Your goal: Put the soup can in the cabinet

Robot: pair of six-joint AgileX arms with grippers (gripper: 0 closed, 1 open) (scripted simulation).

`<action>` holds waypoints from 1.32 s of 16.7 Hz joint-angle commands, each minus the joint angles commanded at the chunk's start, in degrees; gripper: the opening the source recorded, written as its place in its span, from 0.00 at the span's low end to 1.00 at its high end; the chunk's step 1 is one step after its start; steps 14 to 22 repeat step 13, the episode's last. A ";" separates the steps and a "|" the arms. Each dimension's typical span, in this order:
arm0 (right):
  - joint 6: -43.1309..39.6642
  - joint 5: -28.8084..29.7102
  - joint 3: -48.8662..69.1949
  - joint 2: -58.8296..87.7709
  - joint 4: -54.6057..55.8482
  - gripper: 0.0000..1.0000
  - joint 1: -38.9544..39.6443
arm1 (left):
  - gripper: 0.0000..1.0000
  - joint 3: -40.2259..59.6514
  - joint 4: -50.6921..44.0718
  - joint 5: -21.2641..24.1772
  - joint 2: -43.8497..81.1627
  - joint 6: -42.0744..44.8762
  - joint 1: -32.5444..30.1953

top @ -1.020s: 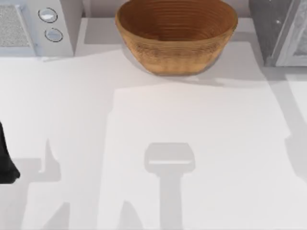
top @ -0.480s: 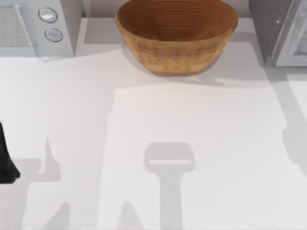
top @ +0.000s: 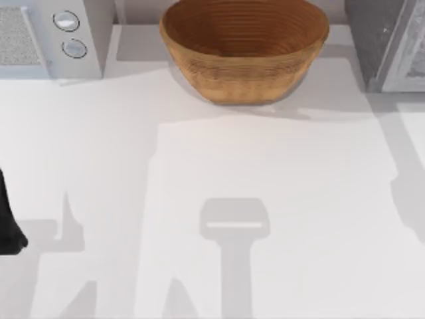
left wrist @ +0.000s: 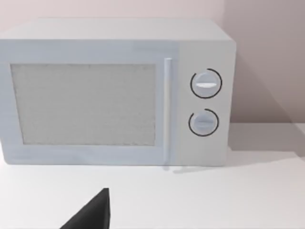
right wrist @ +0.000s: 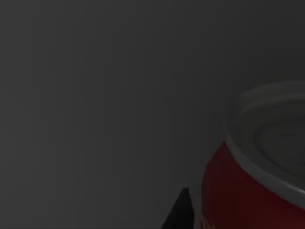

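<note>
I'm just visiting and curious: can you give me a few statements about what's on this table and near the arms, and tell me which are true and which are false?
1. A woven bowl stands at the table's far edge. True.
2. The bowl holds a red can. False: its inside is bare.
3. The microwave door is closed. True.
4. The microwave has three dials. False: two, one above the other.
5. The dim right wrist view shows the soup can close up. True.
6. The left arm reaches over the bowl. False: it sits at the table's left edge.

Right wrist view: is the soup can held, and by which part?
Cannot be told: the soup can sits close by in a dark view, with no grip visible.
</note>
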 joint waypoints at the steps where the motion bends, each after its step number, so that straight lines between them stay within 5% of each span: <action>1: 0.00 0.00 0.00 0.00 0.00 0.53 0.00 | 1.00 0.00 0.00 0.00 0.00 0.00 0.00; 7: 0.00 0.00 0.00 0.00 0.00 0.98 0.00 | 1.00 0.00 0.00 0.00 0.00 0.00 0.00; 22: 0.00 0.00 0.00 0.00 0.00 1.00 0.00 | 1.00 0.00 0.00 0.00 0.00 0.00 0.00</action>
